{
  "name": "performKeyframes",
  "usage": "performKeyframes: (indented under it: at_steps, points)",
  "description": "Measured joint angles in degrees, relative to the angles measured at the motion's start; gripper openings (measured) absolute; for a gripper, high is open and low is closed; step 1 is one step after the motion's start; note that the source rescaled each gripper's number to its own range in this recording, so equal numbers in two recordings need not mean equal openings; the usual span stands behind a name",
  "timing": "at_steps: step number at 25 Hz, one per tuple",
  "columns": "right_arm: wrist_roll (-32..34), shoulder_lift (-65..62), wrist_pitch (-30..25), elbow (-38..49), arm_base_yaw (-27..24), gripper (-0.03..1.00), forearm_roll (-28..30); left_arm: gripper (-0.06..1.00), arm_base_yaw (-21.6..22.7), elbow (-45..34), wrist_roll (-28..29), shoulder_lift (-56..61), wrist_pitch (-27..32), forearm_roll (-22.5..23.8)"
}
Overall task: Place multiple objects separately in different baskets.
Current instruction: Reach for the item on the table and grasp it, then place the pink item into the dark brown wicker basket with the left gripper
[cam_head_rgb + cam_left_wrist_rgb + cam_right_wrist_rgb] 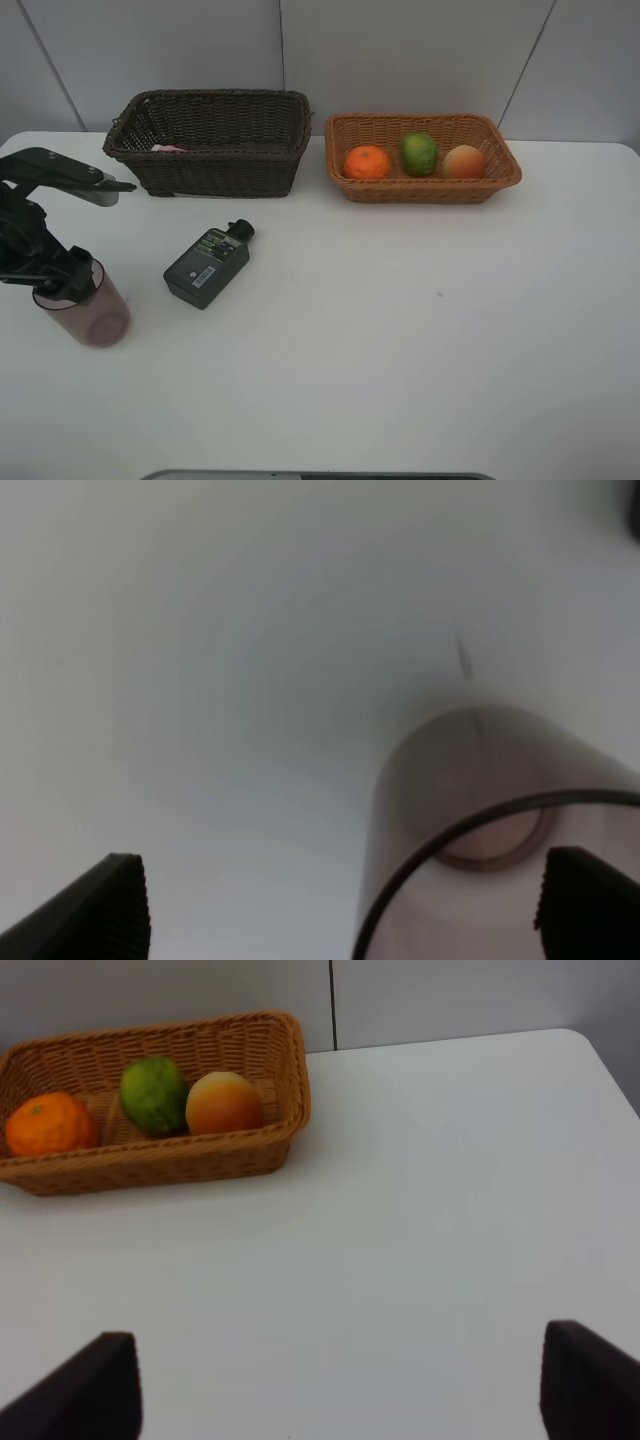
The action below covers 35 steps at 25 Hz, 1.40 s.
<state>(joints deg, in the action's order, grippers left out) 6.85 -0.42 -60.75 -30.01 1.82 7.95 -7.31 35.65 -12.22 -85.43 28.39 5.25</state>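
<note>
"Mauve cup (92, 312) first: where is it standing?"

"It is standing upright on the white table (400, 350), partly between the jaws of the left gripper (70, 280). Its rim is curving past one fingertip (592, 910), while the other fingertip is hanging well out to the side over bare table."

"Is that gripper squeezing it?"

"No. Its jaws are gaping wide and gripping nothing. Whether the near fingertip is touching the rim, I cannot tell."

"And the right gripper (338, 1360)?"

"Its jaws are standing wide apart too, holding nothing, with only bare table showing between them. Ahead of them and off to one side, the tan basket (150, 1165) is holding the orange (48, 1123), the lime (152, 1093) and the red-orange fruit (224, 1103) in a row, the lime sitting in the middle."

"What about the bottle (205, 268)?"

"It is lying flat on the table near the left jaws, beside the cup but apart from it, its black cap pointing toward the dark basket (225, 172). That basket is sitting beyond the bottle from those jaws, just beside the tan one. A pink scrap (168, 148) is showing inside it, too little to say what it is."
</note>
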Motion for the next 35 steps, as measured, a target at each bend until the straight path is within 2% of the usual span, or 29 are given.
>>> performKeyframes:
  at_steps: [10, 18, 20, 22, 27, 29, 30, 35]
  points:
    - [0.0, 0.0, 0.0, 0.0, 0.0, 0.77, 0.0, 1.00, 0.0, -0.8, -0.2, -3.7, -4.4, 0.0]
    - [0.0, 0.0, 0.0, 0.0, 0.0, 0.77, 0.0, 0.97, 0.0, -0.8, -0.2, -4.6, -5.4, -0.2]
    - [0.0, 0.0, 0.0, 0.0, 0.0, 0.77, 0.0, 0.90, 0.0, -0.8, -0.2, -4.6, -5.4, -0.2]
    - [0.0, 0.0, 0.0, 0.0, 0.0, 0.77, 0.0, 0.77, 0.0, -0.8, -0.2, -4.6, -5.4, -0.9]
    - [0.0, 0.0, 0.0, 0.0, 0.0, 0.77, 0.0, 0.21, 0.0, -0.9, -0.2, -4.6, -5.5, -1.3]
    - [0.0, 0.0, 0.0, 0.0, 0.0, 0.77, 0.0, 0.03, 0.0, -0.9, -0.2, -4.6, -5.5, -1.4]
    - [0.0, 0.0, 0.0, 0.0, 0.0, 0.77, 0.0, 0.00, 0.0, -0.9, -0.2, -4.6, -5.5, -2.0]
    - [0.0, 0.0, 0.0, 0.0, 0.0, 0.77, 0.0, 0.00, 0.0, -0.9, -0.2, -4.6, -5.5, -2.1]
